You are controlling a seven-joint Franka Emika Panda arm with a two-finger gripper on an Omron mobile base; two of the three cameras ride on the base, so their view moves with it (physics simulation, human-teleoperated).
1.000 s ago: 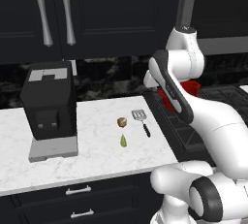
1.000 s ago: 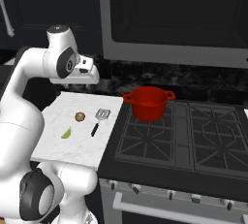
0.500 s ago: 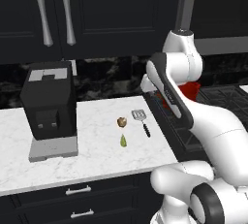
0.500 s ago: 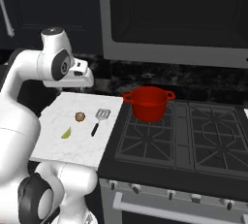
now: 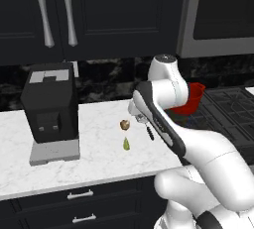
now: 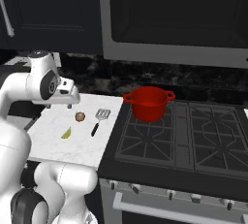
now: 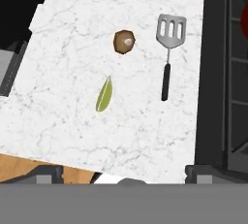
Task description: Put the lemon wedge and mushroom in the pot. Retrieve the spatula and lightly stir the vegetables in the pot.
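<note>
On the white marble counter (image 7: 72,121) lie the brown mushroom (image 7: 124,41), the yellow-green lemon wedge (image 7: 104,94) just below it, and the spatula (image 7: 168,48) to their right, its slotted head pointing away. My gripper (image 7: 125,174) hangs above them, open and holding nothing, its fingertips (image 7: 46,173) spread wide. From the right base, the gripper (image 6: 59,105) hovers over the counter's left part, above and left of the mushroom (image 6: 80,117), wedge (image 6: 66,133) and spatula (image 6: 99,120). The red pot (image 6: 147,103) stands on the stove's rear left burner. My arm partly hides the spatula (image 5: 149,133) beside the mushroom (image 5: 125,124) and wedge (image 5: 126,144).
A black coffee machine (image 5: 49,106) stands on the counter's left part. The black stove (image 6: 179,136) with its grates adjoins the counter on the right. Dark cabinets and a microwave hang above. The counter's front edge (image 7: 29,150) runs just below the wedge.
My arm has swung left and down from near the pot to above the counter items. The mushroom, wedge, spatula and pot lie where they were. The jaws stay open.
</note>
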